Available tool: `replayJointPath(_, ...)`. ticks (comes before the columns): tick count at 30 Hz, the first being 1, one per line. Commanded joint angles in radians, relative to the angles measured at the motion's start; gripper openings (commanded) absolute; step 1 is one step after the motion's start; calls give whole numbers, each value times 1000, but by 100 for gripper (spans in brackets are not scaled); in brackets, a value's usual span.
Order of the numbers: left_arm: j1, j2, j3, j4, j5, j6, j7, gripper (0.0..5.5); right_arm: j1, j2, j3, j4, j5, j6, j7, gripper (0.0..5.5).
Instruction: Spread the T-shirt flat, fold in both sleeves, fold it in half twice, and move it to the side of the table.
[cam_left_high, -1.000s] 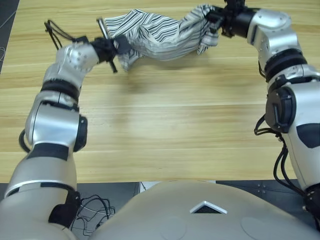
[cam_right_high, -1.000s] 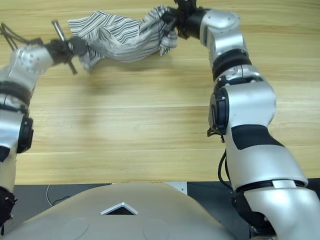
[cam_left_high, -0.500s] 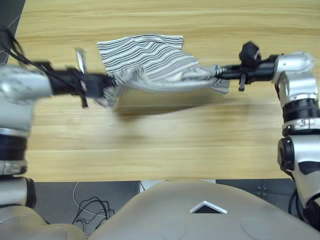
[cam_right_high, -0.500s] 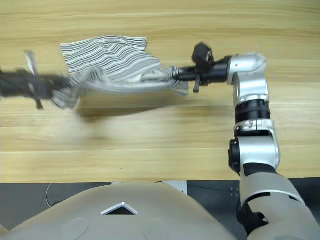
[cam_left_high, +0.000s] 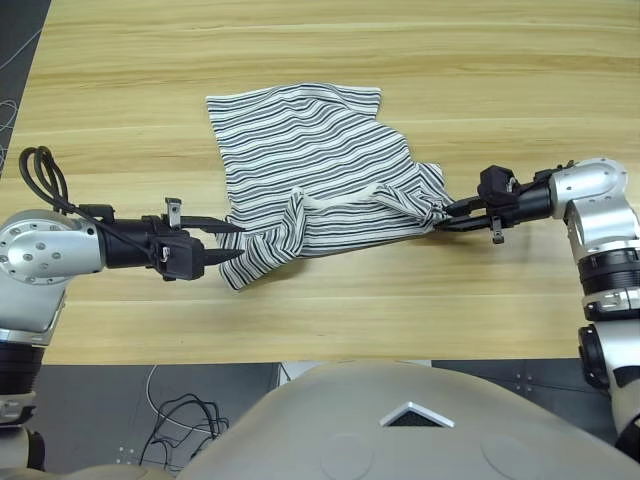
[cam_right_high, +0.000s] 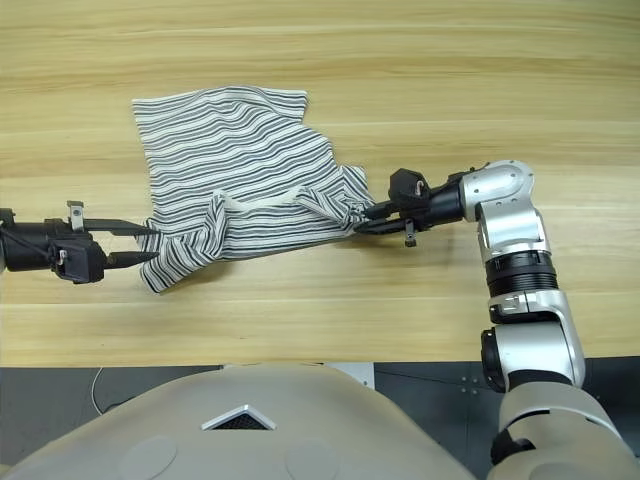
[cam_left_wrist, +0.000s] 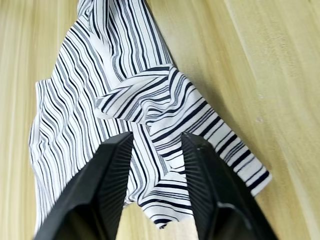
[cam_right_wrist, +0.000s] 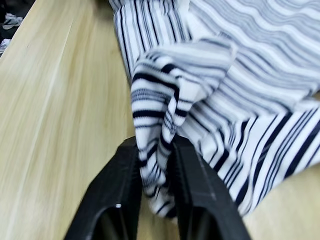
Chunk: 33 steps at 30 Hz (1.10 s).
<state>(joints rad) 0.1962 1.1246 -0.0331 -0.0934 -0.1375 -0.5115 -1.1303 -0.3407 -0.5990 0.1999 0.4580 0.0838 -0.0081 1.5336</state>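
The black-and-white striped T-shirt (cam_left_high: 300, 160) lies on the wooden table (cam_left_high: 420, 300), its far part spread and its near part bunched in folds. My left gripper (cam_left_high: 228, 243) hovers low at the shirt's near left corner, open, its fingers (cam_left_wrist: 112, 170) straddling the crumpled hem without pinching it. My right gripper (cam_left_high: 447, 213) is at the shirt's near right corner, shut on a bunched fold of striped cloth (cam_right_wrist: 155, 115). A white neckline strip (cam_right_high: 265, 203) shows among the folds.
The table's near edge (cam_left_high: 330, 362) runs just below both grippers, with dark floor and loose cables (cam_left_high: 170, 410) beyond it. Bare wood lies to the left, right and far side of the shirt.
Both arms have drawn the shirt from the far side towards the near edge and laid it down. The left gripper, earlier clamped on the cloth, now stands open.
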Motion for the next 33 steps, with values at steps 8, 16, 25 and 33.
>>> replayJointPath(8, -30, -23, -25, -3, 12, 39, -20, 351, 14, -124, 58, 56, -37, -48, 63, 303)
replayJointPath(16, -387, -258, -61, 217, 130, 105, 196, 371, -68, -144, 73, 203, -79, -152, -10, 432)
replayJointPath(25, -684, -479, -314, 870, 530, -23, 450, 371, -151, -16, -76, -28, 284, 110, 32, 432)
replayJointPath(33, -759, -534, -483, 1230, 726, -89, 663, 371, -168, 132, 49, -9, 67, 106, -269, 432)
